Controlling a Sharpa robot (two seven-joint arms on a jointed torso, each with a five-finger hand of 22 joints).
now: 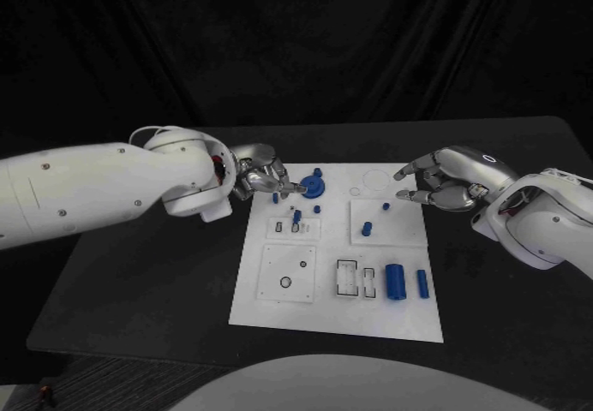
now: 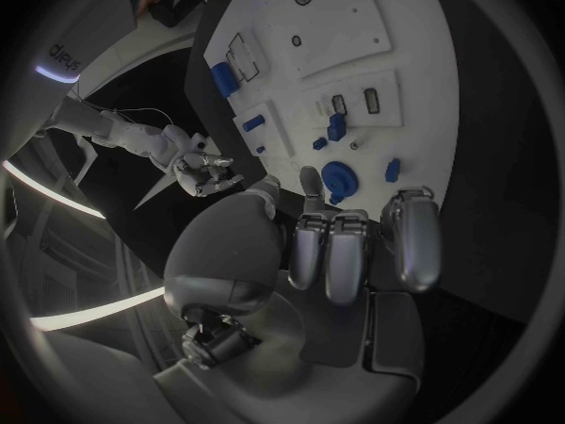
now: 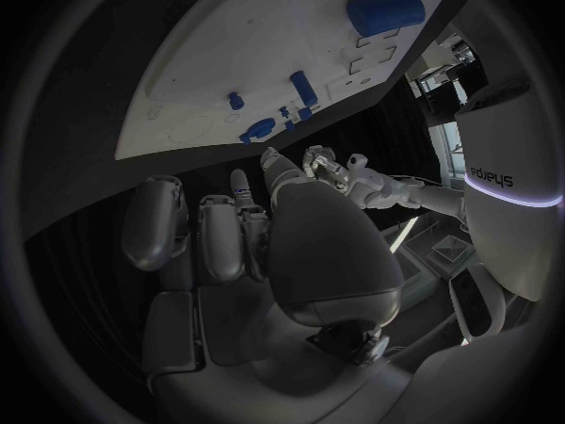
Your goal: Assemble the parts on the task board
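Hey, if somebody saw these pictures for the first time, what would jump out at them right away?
Probably the white task board in the middle of the black table, dotted with small blue parts. Next, the left hand at the board's far left corner, its fingers in the air above a round blue part. Across from it, the right hand hovers by the far right corner with fingers curled, holding nothing that shows.

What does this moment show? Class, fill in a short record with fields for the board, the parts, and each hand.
board: white task board on the black table
parts: round blue disc at the far edge; large blue cylinder and slimmer blue cylinder near the front right
left hand: left hand above the disc, fingertips not touching it; grip unclear
right hand: right hand above the far right corner, fingers curled, holding nothing
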